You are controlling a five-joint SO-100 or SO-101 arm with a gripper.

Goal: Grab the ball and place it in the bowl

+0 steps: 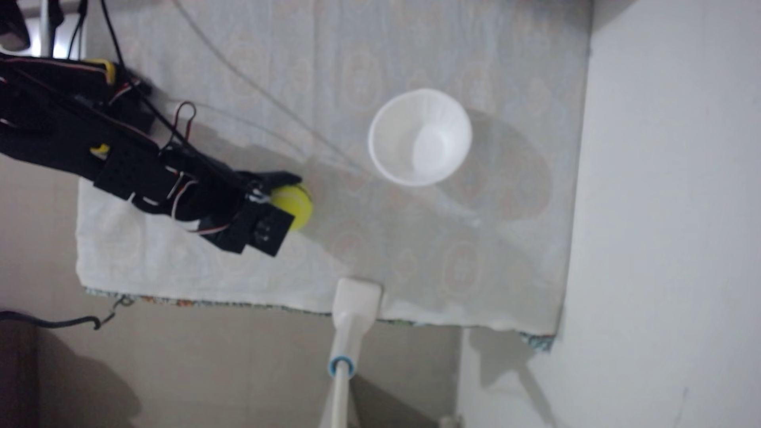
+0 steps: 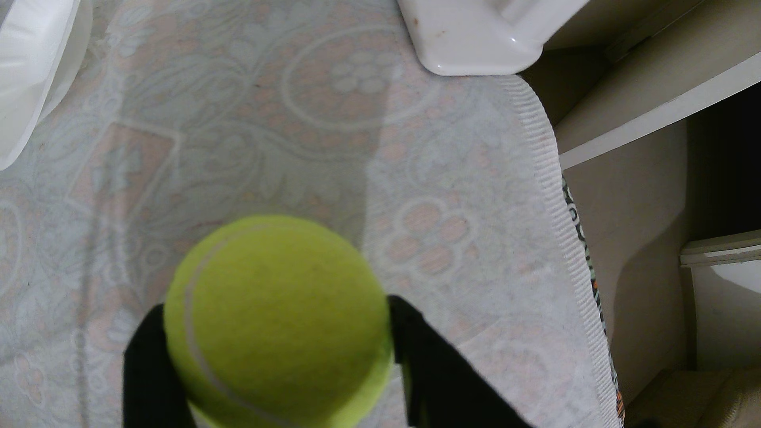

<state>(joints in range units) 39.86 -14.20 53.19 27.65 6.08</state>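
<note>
The yellow-green ball (image 1: pixel 299 202) sits between the black fingers of my gripper (image 1: pixel 293 205), which reaches in from the left of the fixed view. In the wrist view the ball (image 2: pixel 276 321) fills the lower middle, and my gripper (image 2: pixel 276 306) is shut on it, one finger (image 2: pixel 144 362) pressing its left side and the other its right. I cannot tell whether the ball rests on the cloth or hangs just above it. The white bowl (image 1: pixel 395 123) stands upright and empty to the right of the gripper and slightly farther back. Its wall (image 2: pixel 29 61) shows at the wrist view's top left.
A pale patterned cloth (image 1: pixel 453 255) covers the table. A white clamp foot (image 1: pixel 358 300) on a pole grips the front edge, seen as a white clamp foot (image 2: pixel 473 41) in the wrist view. Thin shadows of cables (image 1: pixel 267 94) run across the cloth towards the bowl. A wall (image 1: pixel 659 205) bounds the right side.
</note>
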